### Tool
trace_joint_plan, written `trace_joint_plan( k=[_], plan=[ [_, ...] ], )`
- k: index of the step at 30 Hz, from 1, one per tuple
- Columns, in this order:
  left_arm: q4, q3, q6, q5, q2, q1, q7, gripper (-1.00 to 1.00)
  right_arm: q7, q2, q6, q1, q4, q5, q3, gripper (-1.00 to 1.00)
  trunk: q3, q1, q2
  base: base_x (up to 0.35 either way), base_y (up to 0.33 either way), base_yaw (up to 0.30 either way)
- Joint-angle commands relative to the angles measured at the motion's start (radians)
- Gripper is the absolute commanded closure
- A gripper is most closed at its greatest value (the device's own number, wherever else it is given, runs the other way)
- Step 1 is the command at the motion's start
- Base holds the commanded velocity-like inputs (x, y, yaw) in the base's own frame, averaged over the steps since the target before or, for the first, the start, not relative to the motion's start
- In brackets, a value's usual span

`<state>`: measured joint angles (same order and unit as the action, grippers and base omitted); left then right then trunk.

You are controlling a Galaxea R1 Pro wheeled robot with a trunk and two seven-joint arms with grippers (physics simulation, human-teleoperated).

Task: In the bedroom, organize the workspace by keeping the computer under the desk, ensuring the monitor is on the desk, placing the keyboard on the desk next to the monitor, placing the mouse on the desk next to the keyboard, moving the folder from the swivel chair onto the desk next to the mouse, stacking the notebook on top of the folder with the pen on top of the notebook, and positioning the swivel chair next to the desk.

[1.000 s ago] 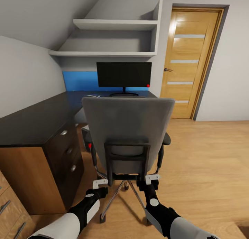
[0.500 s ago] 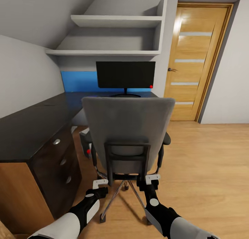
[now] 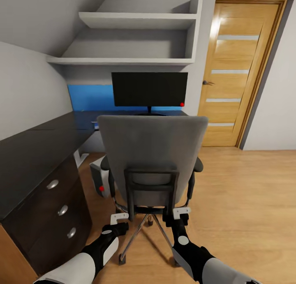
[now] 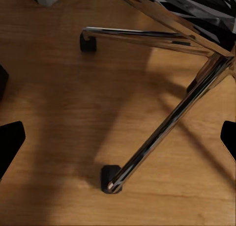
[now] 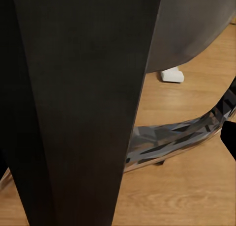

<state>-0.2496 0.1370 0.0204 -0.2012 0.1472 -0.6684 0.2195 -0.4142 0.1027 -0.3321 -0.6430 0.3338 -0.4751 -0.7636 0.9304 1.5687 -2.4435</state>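
The chair [image 3: 152, 160], at the frame's centre with the monitor [image 3: 149, 89] on the desk [image 3: 37, 148] at 12 o'clock, is apparently being pushed deskward by its back frame, the right gripper [image 3: 179, 213] seemingly pinching it, the left gripper [image 3: 119, 218] spread beside it.

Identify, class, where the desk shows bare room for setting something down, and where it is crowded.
Bare: the dark desk top along the left wall, above the drawers. Crowded: the far corner, where the monitor stands and the swivel chair hides the desk in front of it.

Wooden floor [image 3: 246, 193], grey walls [image 3: 28, 86], wooden door [image 3: 234, 70], wall shelves [image 3: 131, 61]
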Motion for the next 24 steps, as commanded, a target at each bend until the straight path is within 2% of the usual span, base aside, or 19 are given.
trace_joint_plan(
  k=[1, 24],
  plan=[
    [-0.001, 0.012, 0.002, -0.012, 0.000, 0.000, 0.006, -1.00, -0.005, 0.000, -0.002, -0.001, -0.001, -0.011, -0.014, -1.00, 0.001, 0.000, 0.000, 0.320, 0.000, 0.000],
    [0.000, 0.013, 0.002, -0.012, 0.000, 0.000, 0.006, -1.00, -0.003, 0.000, -0.002, -0.001, -0.007, -0.011, -0.016, -1.00, 0.001, 0.000, 0.000, 0.320, -0.020, 0.000]
  ],
)
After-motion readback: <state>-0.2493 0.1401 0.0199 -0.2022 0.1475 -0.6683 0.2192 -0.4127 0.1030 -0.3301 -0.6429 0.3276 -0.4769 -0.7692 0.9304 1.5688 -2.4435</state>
